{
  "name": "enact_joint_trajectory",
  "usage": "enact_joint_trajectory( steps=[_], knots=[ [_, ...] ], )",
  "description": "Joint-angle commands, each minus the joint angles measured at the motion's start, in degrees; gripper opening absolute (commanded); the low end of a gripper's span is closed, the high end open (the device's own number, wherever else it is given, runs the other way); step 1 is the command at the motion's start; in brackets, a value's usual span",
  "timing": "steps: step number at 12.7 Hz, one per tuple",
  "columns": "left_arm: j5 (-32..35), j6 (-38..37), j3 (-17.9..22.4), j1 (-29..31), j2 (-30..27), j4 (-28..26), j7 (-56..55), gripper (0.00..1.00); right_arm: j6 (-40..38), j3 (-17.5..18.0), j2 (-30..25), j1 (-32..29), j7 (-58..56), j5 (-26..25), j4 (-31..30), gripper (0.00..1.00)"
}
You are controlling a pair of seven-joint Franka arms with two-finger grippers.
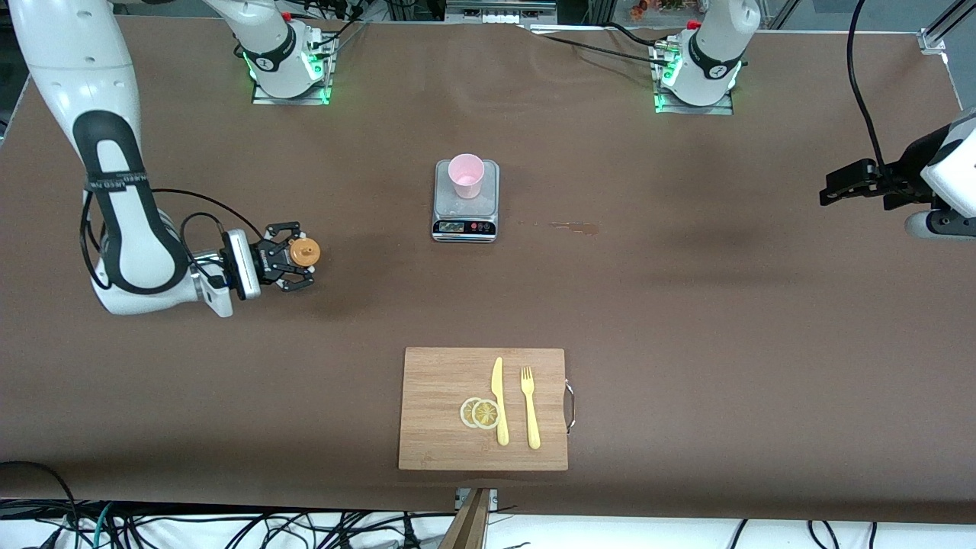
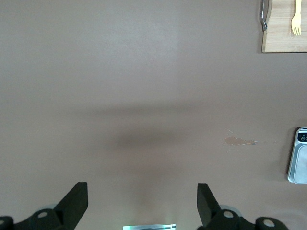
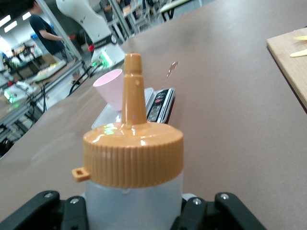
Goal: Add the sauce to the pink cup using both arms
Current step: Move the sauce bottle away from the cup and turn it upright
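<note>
Now sauce [image 3: 133,158] upright in right pincer [image 1: 293,259], nozzle up.

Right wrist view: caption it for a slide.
Right gripper shut on the sauce bottle, its nozzle upright, with the pink cup on the scale.

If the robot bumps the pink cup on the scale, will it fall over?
Probably, and easily. The pink cup looks like thin plastic and seems empty, so likely very light. It stands upright on its narrower bottom on the smooth scale, so it might slide or tip, then roll.
</note>
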Motion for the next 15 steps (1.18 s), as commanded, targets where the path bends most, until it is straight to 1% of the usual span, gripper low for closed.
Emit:
enact_joint_trajectory(
  steps=[1, 3, 5, 6, 9, 10, 13, 14, 15],
  knots=[
    [0.4, -0.9, -0.1, 0.2, 0.9, 1.8, 1.1, 1.0, -2.2, -0.6, 2.0, 0.1, -0.7, 4.0, 1.9, 0.14],
    [0.4, -0.9, -0.1, 0.2, 0.9, 1.8, 1.1, 1.0, -3.9, -0.5, 2.4, 0.2, -1.2, 6.9, 1.7, 0.14],
    [0.4, -0.9, -0.1, 0.2, 0.9, 1.8, 1.1, 1.0, -7.9, -0.4, 2.9, 0.2, -3.7, 12.2, 1.3, 0.15],
    [0.4, -0.9, -0.1, 0.2, 0.9, 1.8, 1.1, 1.0, -10.0, -0.4, 3.4, 0.1, -6.1, 14.2, 1.4, 0.15],
    [0.4, -0.9, -0.1, 0.2, 0.9, 1.8, 1.1, 1.0, -17.4, -0.4, 8.1, 0.1, -17.7, 20.8, 1.8, 0.15],
    [0.4, -0.9, -0.1, 0.3, 0.9, 1.8, 1.1, 1.0, -17.2, -0.5, 8.5, 0.1, -19.1, 20.9, 1.9, 0.15],
    [0.4, -0.9, -0.1, 0.2, 0.9, 1.8, 1.1, 1.0, -16.9, -0.4, 11.4, 0.2, -20.2, 21.1, 5.1, 0.18],
    [0.4, -0.9, -0.1, 0.2, 0.9, 1.9, 1.1, 1.0, -16.7, -0.4, 11.8, 0.2, -20.3, 21.0, 5.2, 0.22],
    [0.5, -0.9, -0.1, 0.2, 0.9, 1.8, 1.1, 1.0, -16.3, -0.4, 12.7, 0.2, -21.1, 21.0, 5.2, 0.29]
  ],
)
